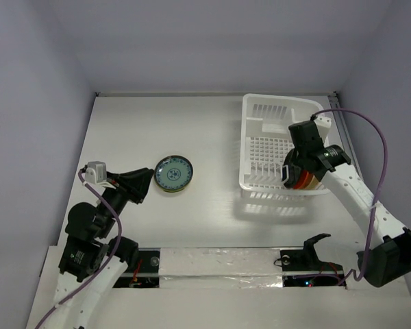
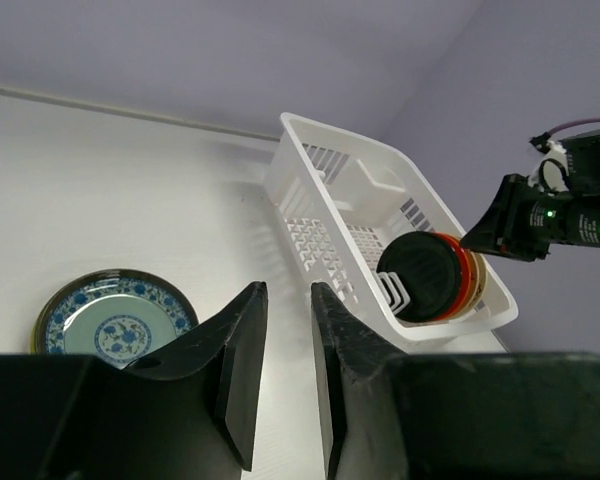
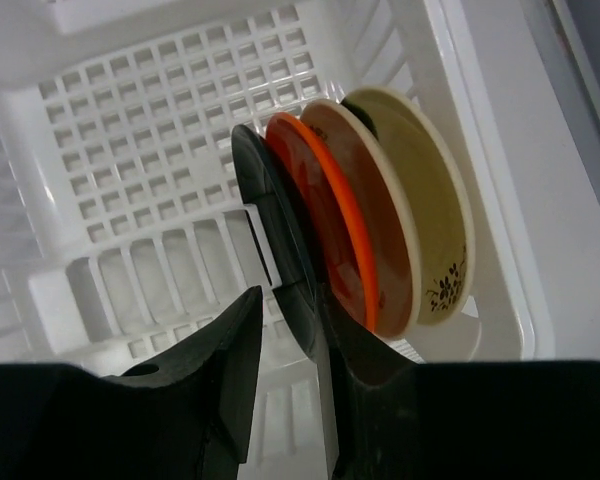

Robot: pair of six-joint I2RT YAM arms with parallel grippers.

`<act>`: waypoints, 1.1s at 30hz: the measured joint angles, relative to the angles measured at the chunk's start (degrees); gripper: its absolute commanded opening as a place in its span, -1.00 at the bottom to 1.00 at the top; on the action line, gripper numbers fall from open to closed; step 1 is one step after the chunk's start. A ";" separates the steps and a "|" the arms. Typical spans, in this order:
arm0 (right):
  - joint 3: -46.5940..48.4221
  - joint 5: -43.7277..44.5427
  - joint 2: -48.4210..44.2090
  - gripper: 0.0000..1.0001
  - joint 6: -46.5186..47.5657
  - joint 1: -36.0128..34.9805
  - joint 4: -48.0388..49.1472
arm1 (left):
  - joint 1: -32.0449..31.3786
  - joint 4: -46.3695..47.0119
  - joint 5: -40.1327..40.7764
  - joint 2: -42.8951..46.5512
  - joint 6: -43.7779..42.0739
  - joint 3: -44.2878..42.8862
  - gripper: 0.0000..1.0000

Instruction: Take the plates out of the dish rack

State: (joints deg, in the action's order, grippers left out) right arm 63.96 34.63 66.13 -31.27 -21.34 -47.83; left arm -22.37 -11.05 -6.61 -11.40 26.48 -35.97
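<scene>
Between the jaws of the right gripper [image 3: 285,310]: the rim of the dark plate [image 3: 265,215] sat in the narrow gap. Whether the fingers pinched it or merely straddled it could not be told.
Around that gripper: it hung over the 5 o'clock corner of the dish rack [image 1: 260,110], pointing down into the row of plates.
Row in the rack: four plates stood on edge. The dark plate was at the 9 o'clock end, then came the orange plate [image 3: 330,210], a reddish-brown one, and the cream plate [image 3: 435,230] at the 3 o'clock end, all packed close.
Doing the step well: probably seat the fingers deeper on the dark rim, clamp squarely, then lift toward 12 o'clock along the plate's own plane. That way it should clear the tines without dragging the orange neighbour.
Risk: a shallow pinch on a thin rim could let the plate swing or slip, and a sideways pull might tip the row.
Between the jaws of the left gripper [image 2: 283,300]: a slim gap, with nothing in it.
Beyond it: the blue-patterned plate [image 1: 173,173] lay flat on the table [image 1: 212,130], near the left fingers at their 2 o'clock and well apart from the rack, off at the rack's 9 o'clock.
</scene>
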 measured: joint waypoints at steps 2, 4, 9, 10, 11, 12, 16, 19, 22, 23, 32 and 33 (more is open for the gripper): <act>0.26 -1.20 1.05 -0.31 0.61 0.46 -0.59 | -0.44 0.00 0.20 0.70 0.00 0.00 -0.55; 0.79 -1.79 2.86 -0.31 1.14 0.98 -1.44 | -0.83 0.02 0.46 1.18 0.00 0.00 -0.55; 0.94 -3.87 6.51 -0.25 2.58 4.20 -2.56 | -1.70 -0.02 0.85 1.79 0.00 0.00 -0.53; 1.03 -3.98 7.10 -0.25 2.69 4.74 -2.99 | -1.88 0.00 0.87 1.90 0.00 0.00 -0.53; 1.20 -4.15 7.65 -0.25 2.84 5.29 -3.26 | -1.99 0.00 0.90 2.03 0.00 0.00 -0.53; 1.36 -4.48 8.26 -0.26 2.99 5.57 -3.32 | -2.08 -0.02 0.94 2.16 0.00 0.00 -0.53; 2.21 -5.03 11.06 -0.53 3.80 5.64 -3.87 | -2.51 -0.04 1.20 2.64 0.02 0.00 -0.53; 2.80 -4.50 12.81 -0.74 4.94 5.64 -4.92 | -3.04 -0.04 1.29 2.78 0.00 0.00 -0.52; 3.98 -3.80 13.42 -0.86 6.67 5.57 -6.84 | -3.08 -0.07 1.29 2.78 0.00 0.00 -0.52; 4.26 -3.89 13.42 -0.88 6.82 5.55 -7.37 | -3.08 -0.09 1.29 2.78 0.00 0.00 -0.52; 11.85 -0.24 13.51 -1.00 8.37 5.07 -14.45 | -3.08 -0.09 1.29 2.78 0.00 0.00 -0.52; 12.52 0.35 13.70 -1.00 8.48 4.61 -14.75 | -3.08 -0.09 1.29 2.78 0.00 0.00 -0.52</act>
State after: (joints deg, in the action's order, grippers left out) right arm 76.49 34.98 79.83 -22.79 -16.73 -62.59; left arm -25.45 -11.14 -5.32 -8.62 26.48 -35.97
